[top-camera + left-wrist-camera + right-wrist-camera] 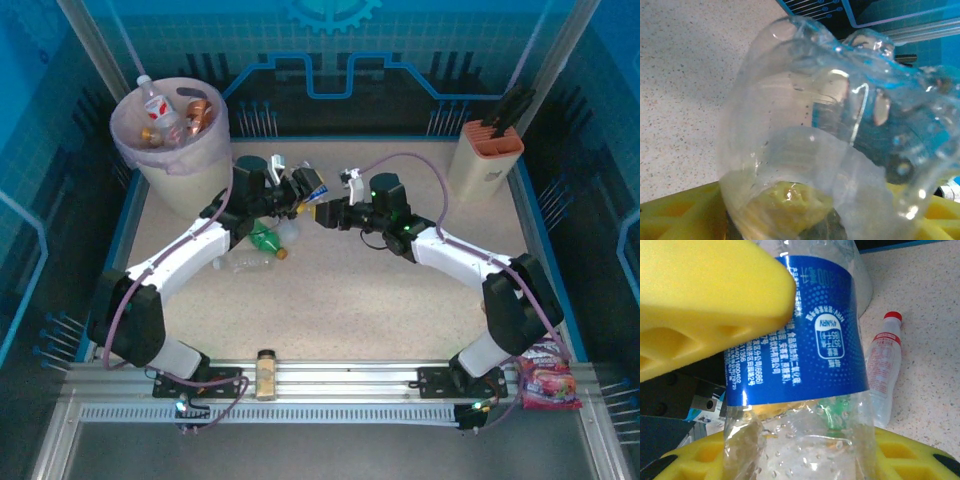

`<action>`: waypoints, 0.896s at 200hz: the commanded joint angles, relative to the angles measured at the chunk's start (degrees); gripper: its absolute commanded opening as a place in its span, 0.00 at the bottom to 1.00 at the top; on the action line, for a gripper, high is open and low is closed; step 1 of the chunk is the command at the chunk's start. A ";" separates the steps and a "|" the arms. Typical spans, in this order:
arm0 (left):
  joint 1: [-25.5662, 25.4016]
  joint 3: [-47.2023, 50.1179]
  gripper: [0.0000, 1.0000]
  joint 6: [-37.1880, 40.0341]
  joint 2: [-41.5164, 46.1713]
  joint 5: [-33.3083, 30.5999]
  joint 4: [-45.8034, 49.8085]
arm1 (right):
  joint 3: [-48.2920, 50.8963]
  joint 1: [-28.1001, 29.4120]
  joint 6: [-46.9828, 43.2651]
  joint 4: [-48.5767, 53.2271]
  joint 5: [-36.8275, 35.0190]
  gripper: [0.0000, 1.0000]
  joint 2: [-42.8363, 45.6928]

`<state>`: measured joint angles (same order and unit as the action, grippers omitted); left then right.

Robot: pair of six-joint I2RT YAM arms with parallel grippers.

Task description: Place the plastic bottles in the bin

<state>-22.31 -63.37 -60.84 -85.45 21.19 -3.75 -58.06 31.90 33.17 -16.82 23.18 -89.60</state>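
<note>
Open speckled surface [380,300] lies before the arms. The bin [178,188] stands at the far-left corner with bottles inside. The right end effector [790,375] clamps a crumpled blue-labelled bottle [815,325] mid-surface (soft yellow pads). The left end effector [810,215] straddles clear plastic; grip unclear. A green bottle [264,239] lies beside the left arm.

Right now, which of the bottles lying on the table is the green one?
The green bottle lying beside the left arm, beyond the clear bottle. It alone has a green body.
</note>
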 commanded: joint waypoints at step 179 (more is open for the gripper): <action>38.96 -45.84 0.58 29.55 -4.27 -22.43 32.80 | 5.18 -8.11 -11.59 22.23 6.35 1.00 11.50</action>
<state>11.90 -106.54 -35.77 -87.57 8.27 25.10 -54.04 24.14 23.88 1.74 28.05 -78.24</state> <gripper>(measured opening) 0.594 0.997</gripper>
